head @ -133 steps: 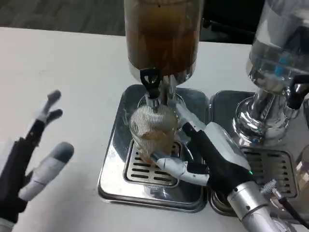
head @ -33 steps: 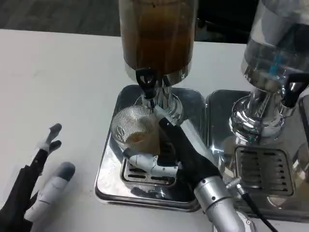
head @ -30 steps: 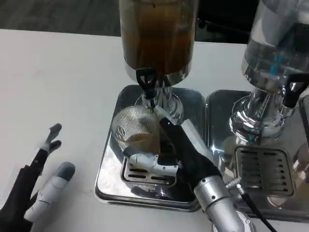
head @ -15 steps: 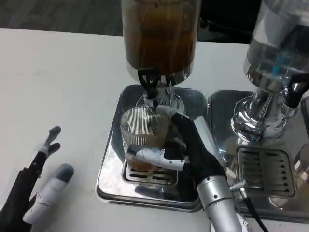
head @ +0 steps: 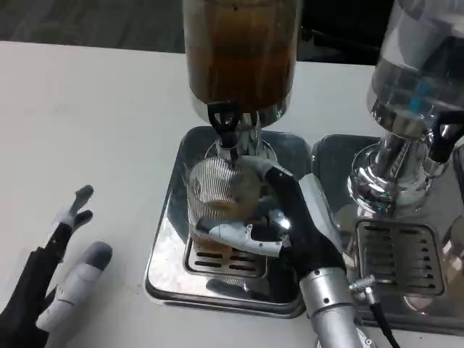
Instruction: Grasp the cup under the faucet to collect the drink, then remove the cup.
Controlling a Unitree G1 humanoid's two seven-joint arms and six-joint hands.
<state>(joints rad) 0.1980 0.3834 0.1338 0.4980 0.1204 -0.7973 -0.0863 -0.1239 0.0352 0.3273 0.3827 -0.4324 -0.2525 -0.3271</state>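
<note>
Right hand point(head: 286, 232) wraps the ribbed clear cup point(head: 217, 199) at frame centre, under the black faucet point(head: 225, 123), over a shiny steel drip tray point(head: 170, 246). Left hand point(head: 54, 279) lies open, lower left. Clear-liquid dispenser point(head: 413, 94) stands right.

Drink dispensers: two. One with brown drink point(head: 241, 51), one with clear liquid point(head: 420, 65).
Faucets: two, black-handled; one on the brown dispenser point(head: 225, 119), one on the clear dispenser point(head: 444, 141).
Drip trays: two, steel, side by side; left tray point(head: 174, 246), right tray point(head: 406, 254).
Cups: two; one ribbed and clear point(head: 217, 196), one partly seen at the right edge.
Hands: two; left hand point(head: 51, 283), right hand point(head: 286, 225).
Tables: one, white point(head: 87, 116).
</note>
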